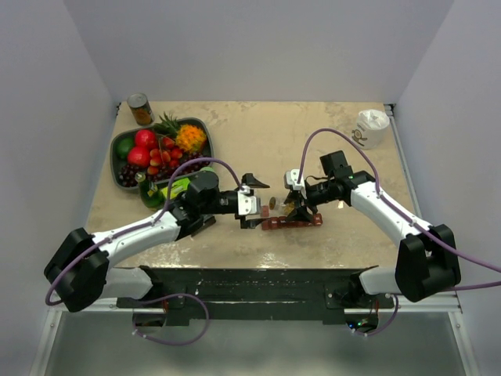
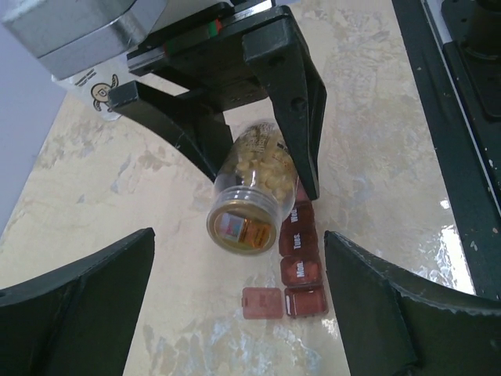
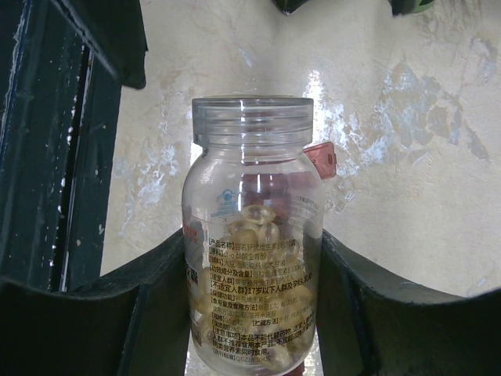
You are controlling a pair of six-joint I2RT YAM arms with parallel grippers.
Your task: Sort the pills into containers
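My right gripper (image 1: 297, 208) is shut on a clear bottle (image 3: 250, 258) that holds many golden-amber pills (image 3: 262, 227). In the left wrist view the bottle (image 2: 254, 196) lies tilted, its round end facing the camera, well above the table and beside the containers. The containers (image 1: 291, 222) are a dark red strip of joined compartments (image 2: 301, 254). The end compartment (image 2: 307, 301) is open, with its lid (image 2: 262, 302) flipped out flat. No pill shows in it. My left gripper (image 1: 255, 202) is open and empty, its fingers (image 2: 78, 305) spread wide short of the bottle and strip.
A grey bowl (image 1: 120, 143) of fruit stands at the back left with a tin can (image 1: 140, 109) behind it. A green object (image 1: 177, 188) lies by the left arm. A white cup (image 1: 371, 128) stands at the back right. A black frame (image 1: 250, 283) runs along the near edge.
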